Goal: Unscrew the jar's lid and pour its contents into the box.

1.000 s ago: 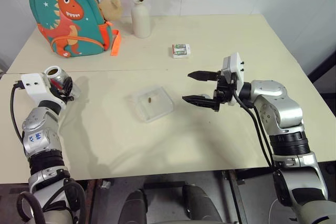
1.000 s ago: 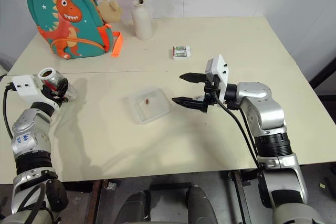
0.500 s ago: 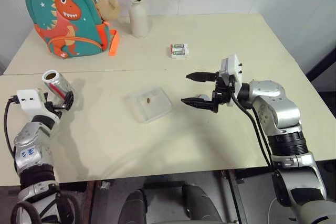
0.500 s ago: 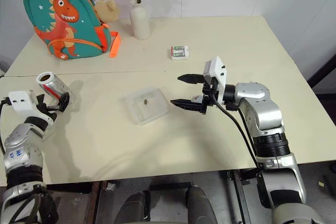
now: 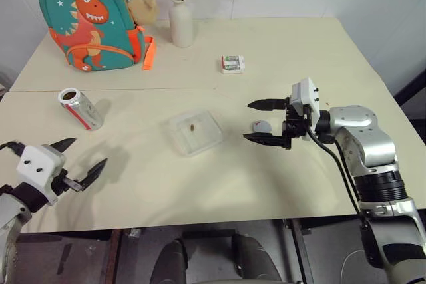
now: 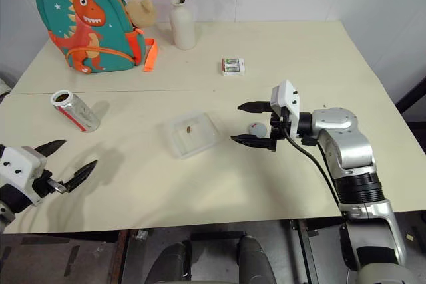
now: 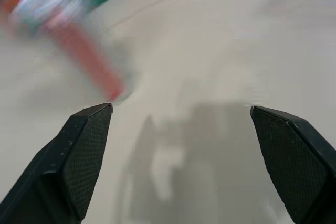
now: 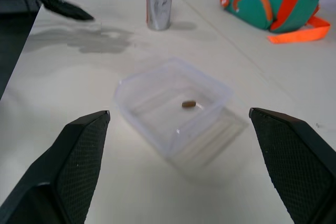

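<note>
Silver arms, white wrist blocks, black fingers (image 5: 269, 104)

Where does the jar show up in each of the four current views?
Left eye view: the jar stands on the table, far left, below the backpack.
Right eye view: the same spot.
Left wrist view: too blurred to tell.
Right wrist view: at the top, beyond the box.
Shared landmark: the backpack.

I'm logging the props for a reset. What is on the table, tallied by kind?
Jar: 1
Lid: 1
Clear box: 1
Brown bit in the box: 1
Dinosaur backpack: 1
Plush toy: 1
Vase with flowers: 1
Small white pack: 1
Total: 8
</note>
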Tool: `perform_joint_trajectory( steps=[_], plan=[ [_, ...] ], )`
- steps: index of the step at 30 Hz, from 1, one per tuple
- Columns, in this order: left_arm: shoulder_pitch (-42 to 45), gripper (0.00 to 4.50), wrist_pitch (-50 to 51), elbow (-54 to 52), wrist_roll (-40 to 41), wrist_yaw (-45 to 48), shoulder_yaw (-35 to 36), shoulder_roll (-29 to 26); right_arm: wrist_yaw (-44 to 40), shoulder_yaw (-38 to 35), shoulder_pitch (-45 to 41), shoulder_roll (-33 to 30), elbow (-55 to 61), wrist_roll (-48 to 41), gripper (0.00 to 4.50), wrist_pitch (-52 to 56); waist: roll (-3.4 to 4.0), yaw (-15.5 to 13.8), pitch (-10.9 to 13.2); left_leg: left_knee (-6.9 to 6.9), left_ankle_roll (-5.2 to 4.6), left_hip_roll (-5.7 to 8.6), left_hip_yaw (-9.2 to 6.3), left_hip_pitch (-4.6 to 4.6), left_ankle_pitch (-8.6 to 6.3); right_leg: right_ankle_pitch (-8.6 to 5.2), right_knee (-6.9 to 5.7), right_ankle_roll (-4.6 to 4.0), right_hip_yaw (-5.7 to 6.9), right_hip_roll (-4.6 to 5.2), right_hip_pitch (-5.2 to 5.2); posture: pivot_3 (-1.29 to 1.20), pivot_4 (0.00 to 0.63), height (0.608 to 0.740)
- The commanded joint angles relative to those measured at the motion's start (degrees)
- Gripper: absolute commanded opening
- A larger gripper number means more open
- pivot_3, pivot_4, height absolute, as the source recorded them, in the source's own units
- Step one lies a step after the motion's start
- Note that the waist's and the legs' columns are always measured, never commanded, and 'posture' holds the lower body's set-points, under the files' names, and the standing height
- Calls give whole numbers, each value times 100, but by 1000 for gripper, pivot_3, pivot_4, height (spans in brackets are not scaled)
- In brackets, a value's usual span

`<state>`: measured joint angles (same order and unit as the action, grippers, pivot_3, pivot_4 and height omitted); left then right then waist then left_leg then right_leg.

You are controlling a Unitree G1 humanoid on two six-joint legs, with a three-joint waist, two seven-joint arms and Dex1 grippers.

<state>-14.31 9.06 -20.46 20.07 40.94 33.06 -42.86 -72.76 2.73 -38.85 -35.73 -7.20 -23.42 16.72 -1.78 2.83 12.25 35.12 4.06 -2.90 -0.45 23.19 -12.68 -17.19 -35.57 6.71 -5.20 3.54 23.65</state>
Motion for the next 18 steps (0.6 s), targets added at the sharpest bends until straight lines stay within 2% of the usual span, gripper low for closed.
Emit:
perform_joint_trajectory(
  steps=[1, 9, 18],
  plan=[
    [79, 4486, -207, -214, 257, 736, -29, -429, -254, -291, 116, -357, 26, -64, 4500, -168, 0, 30, 0, 0, -1, 0, 5, 0, 0, 2, 8, -2, -3, 0, -2, 0, 150, 740],
    [1535, 4486, -132, 720, 333, 1081, -437, -973, -295, -619, 623, -675, 684, -296, 4500, -243, 1, 89, 1, -2, -12, -6, 25, -4, -3, 6, 0, 10, -22, -9, 6, 0, 150, 740],
    [1656, 4486, 90, 925, 381, 1251, -619, -964, -49, -732, 872, -670, 1117, -442, 4500, -134, 3, 181, 2, -1, -21, -6, 28, -2, -10, 41, -6, 78, -26, -11, 11, 0, 150, 740]
  ],
)
